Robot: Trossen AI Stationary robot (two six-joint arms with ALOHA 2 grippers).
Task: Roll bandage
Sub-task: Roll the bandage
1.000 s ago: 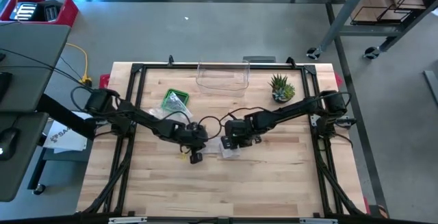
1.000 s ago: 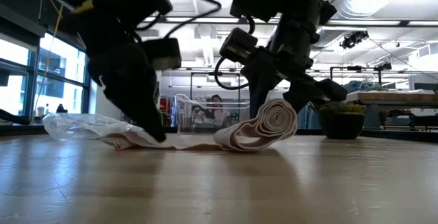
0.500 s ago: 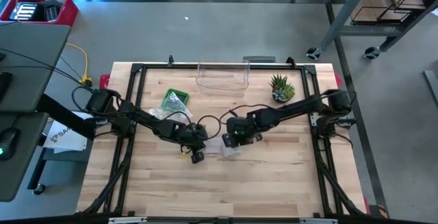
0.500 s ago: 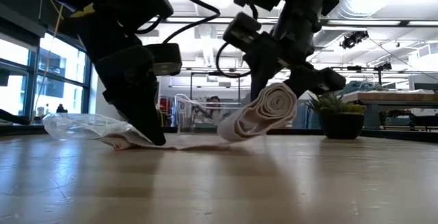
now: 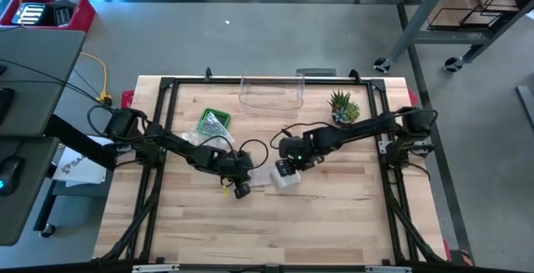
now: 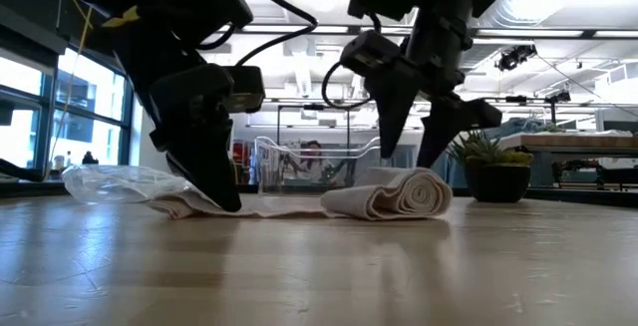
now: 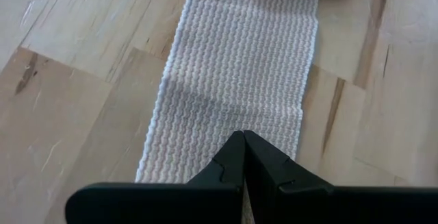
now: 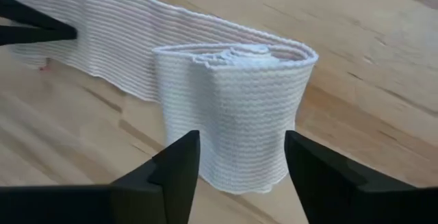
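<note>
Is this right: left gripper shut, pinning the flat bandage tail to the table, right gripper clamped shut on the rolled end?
Not quite. The right gripper is open: in the right wrist view its fingers stand apart from the rolled end, and the low view shows the roll lying on the table below them. The rest holds: the left gripper is shut, pressing the flat bandage tail down.

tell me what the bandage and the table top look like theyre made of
Bandage: looks like a soft woven or knitted elastic fabric, off-white and matte; fine crosswise ribbing shows along the flat strip and the rolled part sags. Exact fibre can't be told.

Table top: looks like light wood planks joined side by side, smooth with a slight sheen; grain lines and seams show.
</note>
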